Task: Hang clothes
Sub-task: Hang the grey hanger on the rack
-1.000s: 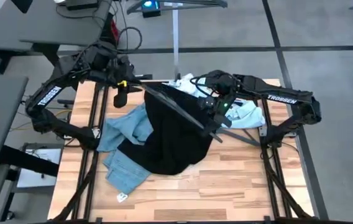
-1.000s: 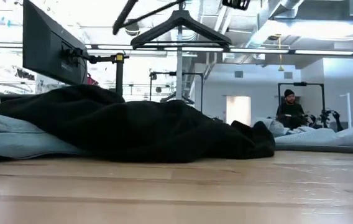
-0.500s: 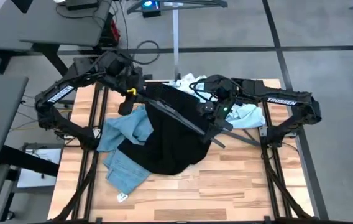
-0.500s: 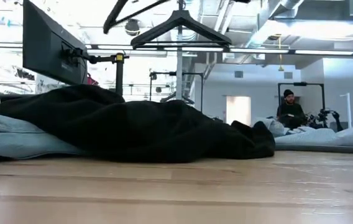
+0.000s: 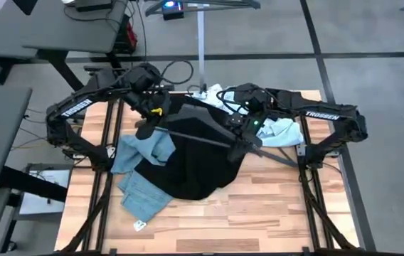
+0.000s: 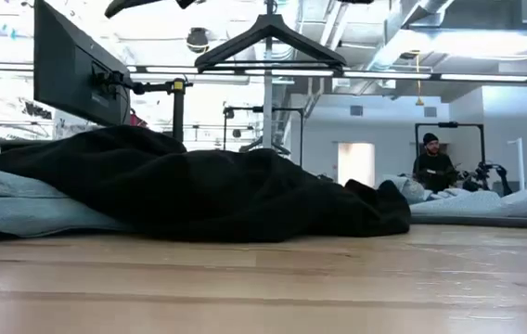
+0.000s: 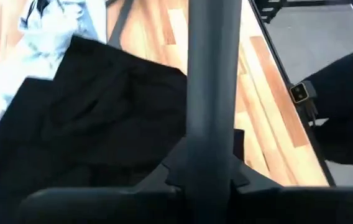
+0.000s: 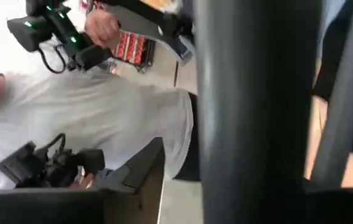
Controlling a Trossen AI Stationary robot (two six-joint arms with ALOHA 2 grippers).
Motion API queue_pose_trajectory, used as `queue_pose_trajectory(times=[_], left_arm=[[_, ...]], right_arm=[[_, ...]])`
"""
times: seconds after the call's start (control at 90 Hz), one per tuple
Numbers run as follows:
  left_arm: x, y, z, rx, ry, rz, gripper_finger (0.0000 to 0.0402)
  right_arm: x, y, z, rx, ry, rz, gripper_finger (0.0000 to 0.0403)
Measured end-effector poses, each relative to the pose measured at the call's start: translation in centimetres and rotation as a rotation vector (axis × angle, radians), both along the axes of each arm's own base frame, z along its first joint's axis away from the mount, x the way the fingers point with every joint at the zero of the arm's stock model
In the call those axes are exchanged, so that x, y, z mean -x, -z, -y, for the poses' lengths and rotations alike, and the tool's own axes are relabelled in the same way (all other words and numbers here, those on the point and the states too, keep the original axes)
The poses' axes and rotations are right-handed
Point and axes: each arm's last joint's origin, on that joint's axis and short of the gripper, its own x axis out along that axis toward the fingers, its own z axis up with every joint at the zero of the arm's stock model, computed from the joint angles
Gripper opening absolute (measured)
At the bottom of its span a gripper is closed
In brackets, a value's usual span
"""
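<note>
A black hanger (image 5: 209, 140) hangs in the air over the heap of clothes, its long bar running nearly left to right. My left gripper (image 5: 152, 128) is at its left end and my right gripper (image 5: 248, 139) at its right end, both shut on it. Under it the black t-shirt (image 5: 195, 171) lies crumpled on the table, partly over the light blue jeans (image 5: 141, 153). The pale collared shirt (image 5: 277, 131) lies bunched at the far right, under my right arm. My left gripper has the hanger's left end; a thick dark bar (image 7: 212, 93) runs straight out from it along the fingers. The gripper itself hides the place of contact. The hanger is clear of the clothes. My right gripper has the hanger near its right end (image 5: 253, 146); the bar (image 8: 257, 112) fills its wrist view and hides the fingers. The hanger hangs clear of the table.
A stand's pole (image 5: 200, 50) rises behind the table's far edge, with a second black hanger (image 6: 268, 42) hanging on it. A person in a white shirt (image 8: 102, 118) stands at the table's near edge. Bare wood lies along the near edge (image 5: 259, 220).
My left gripper has moved toward the table's right and near edges, over the t-shirt. The hanger has turned: its left end has swung toward the near edge, so the bar lies nearly left to right instead of slanting. The clothes have stayed where they were.
</note>
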Motion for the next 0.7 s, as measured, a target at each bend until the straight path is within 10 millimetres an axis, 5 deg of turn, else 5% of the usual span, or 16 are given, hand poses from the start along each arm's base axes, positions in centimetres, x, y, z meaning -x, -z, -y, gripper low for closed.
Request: queue_pose_trajectory(times=[0.7], left_arm=[[2.1,0.0,-0.1,0.08,-0.286,-0.147,0.0009]], right_arm=[[-0.4,0.9,5.9,0.377,0.355,0.096,0.0145]])
